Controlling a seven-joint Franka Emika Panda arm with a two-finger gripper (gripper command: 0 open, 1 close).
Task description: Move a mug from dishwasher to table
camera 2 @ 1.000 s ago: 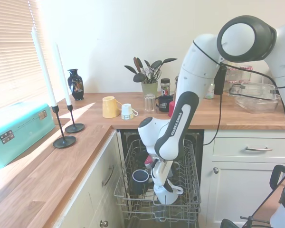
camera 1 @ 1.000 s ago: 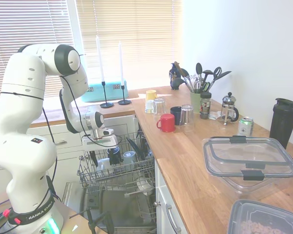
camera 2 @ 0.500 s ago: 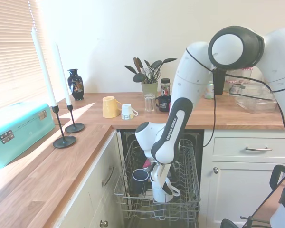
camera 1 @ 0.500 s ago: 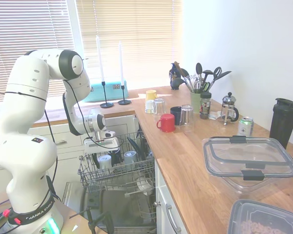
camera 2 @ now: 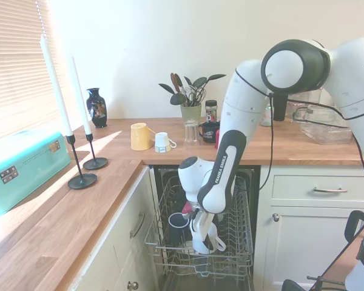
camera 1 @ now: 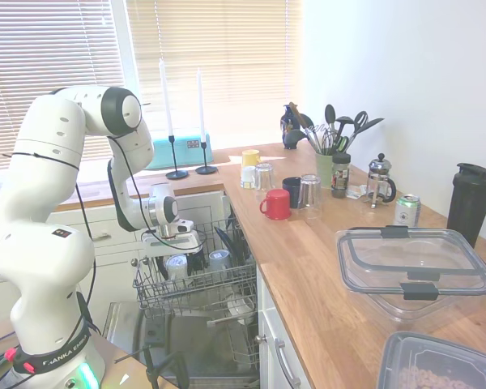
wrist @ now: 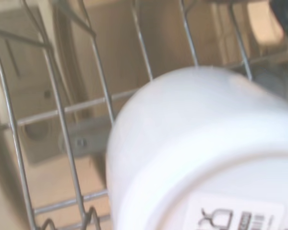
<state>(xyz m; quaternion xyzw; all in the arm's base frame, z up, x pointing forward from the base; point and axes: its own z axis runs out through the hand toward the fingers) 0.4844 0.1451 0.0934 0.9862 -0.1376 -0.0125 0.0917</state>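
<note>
Sunlit kitchen worktop, the table [camera 1: 324, 267] of the task, is seen running along the wall, with a red mug [camera 1: 275, 204], a dark mug [camera 1: 292, 191], glasses and a clear lidded box [camera 1: 413, 271] standing on it. Below its corner the dishwasher [camera 2: 203, 267] is open, its wire rack [camera 2: 230, 242] pulled out.

The gripper [camera 2: 201, 237] is reached down into the rack, and the white mug [camera 2: 205, 241] is seen at its tip, mouth down, handle loop turned toward the cupboard side. The fingers are open at the mug's wall, though the contact itself is partly hidden behind the wrist. In the wrist view the mug's base [wrist: 201, 158], with a printed label, fills most of the picture, rack wires behind it.

The mug is judged to be at rack level. A second mug with a dark inside [camera 2: 178, 222] stands just beside it in the rack.

So the reach is done, but not yet the grasp. Left to be done: the mug is to be gripped, raised clear of the wires, carried over the worktop edge, set down on a bare part of the wood and let go.
</note>
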